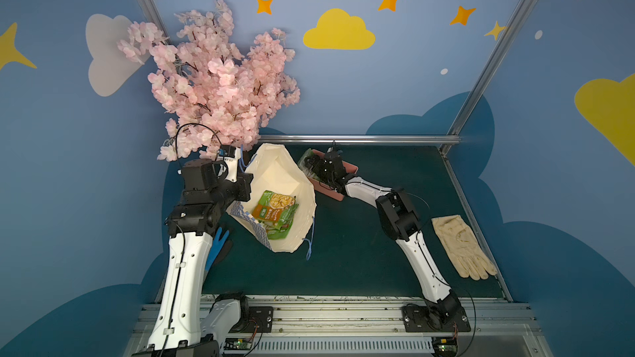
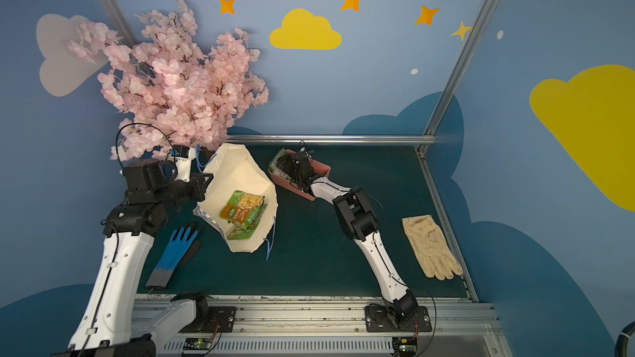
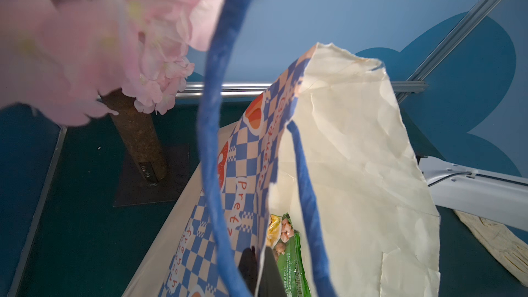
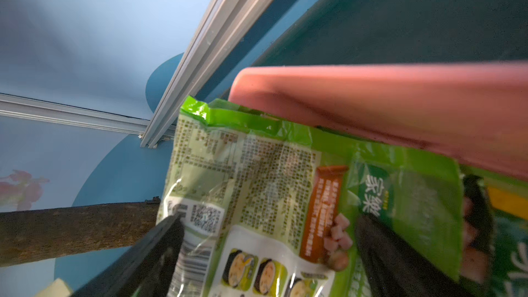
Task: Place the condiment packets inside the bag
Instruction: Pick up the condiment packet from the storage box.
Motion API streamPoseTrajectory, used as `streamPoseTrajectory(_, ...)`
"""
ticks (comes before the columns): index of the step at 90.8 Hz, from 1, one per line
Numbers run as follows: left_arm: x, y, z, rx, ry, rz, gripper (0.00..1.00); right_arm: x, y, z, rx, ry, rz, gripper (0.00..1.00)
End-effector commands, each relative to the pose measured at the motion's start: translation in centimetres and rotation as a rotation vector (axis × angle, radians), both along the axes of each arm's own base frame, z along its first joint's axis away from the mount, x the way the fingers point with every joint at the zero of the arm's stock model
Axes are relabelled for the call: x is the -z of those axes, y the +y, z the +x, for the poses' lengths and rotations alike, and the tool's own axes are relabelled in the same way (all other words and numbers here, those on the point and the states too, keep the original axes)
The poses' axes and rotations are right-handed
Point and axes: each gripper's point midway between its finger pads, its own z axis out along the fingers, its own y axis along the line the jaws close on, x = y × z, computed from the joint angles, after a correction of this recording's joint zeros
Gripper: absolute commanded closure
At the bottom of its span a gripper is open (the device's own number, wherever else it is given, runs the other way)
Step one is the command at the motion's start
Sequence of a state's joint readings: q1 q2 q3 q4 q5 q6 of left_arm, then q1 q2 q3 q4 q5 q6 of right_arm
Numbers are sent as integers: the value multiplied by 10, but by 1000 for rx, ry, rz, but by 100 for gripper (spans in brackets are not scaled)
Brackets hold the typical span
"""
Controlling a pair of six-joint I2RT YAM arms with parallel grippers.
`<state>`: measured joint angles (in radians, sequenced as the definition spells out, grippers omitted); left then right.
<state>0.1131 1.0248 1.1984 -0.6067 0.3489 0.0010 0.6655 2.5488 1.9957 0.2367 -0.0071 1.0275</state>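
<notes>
The bag (image 1: 275,173) (image 2: 237,173) stands open at the left-middle of the mat, its mouth toward the camera. Green condiment packets (image 1: 275,209) (image 2: 242,212) lie stacked on its floor. My left gripper (image 3: 260,270) is shut on the checkered side wall of the bag (image 3: 343,152), one finger on each face, with a green packet (image 3: 288,255) just beyond. My right gripper (image 1: 311,163) (image 4: 270,220) is open over the pink tray (image 1: 347,168) (image 4: 371,95). Its fingers straddle a green packet (image 4: 257,167) that pokes over the tray's end.
A pink blossom tree (image 1: 213,73) overhangs the bag, and its trunk (image 3: 137,135) stands just behind the left gripper. A cream glove (image 1: 460,245) lies at the right edge. A blue glove (image 2: 175,248) lies near the left arm. A metal rail (image 1: 360,139) bounds the back.
</notes>
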Motion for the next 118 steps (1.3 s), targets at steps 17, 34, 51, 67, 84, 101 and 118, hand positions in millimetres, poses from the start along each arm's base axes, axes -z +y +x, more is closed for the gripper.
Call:
streamPoseTrajectory(17,-15,-3,-5,24,-52,-15,97,-9,27,-5,-43,-15,-62,2)
streamPoseTrajectory(34,-10,-3,-11,22,-51,-6,97,34,11,-2,47,124,-233,2)
streamPoseTrajectory(51,-16,-5,-18,36,-60,4,97,35,11,-2,59,123,-220,33)
streamPoseTrajectory(67,-18,-6,-22,42,-65,4,97,12,10,0,63,28,-153,68)
streamPoseTrajectory(84,-18,-6,-23,40,-66,5,97,-6,-4,-1,79,-2,-77,96)
streamPoseTrajectory(101,-19,-3,-21,28,-72,23,97,-24,-26,-4,103,-42,-7,100)
streamPoseTrajectory(118,-15,6,-11,-7,-82,75,97,-36,-49,-11,94,-87,42,100)
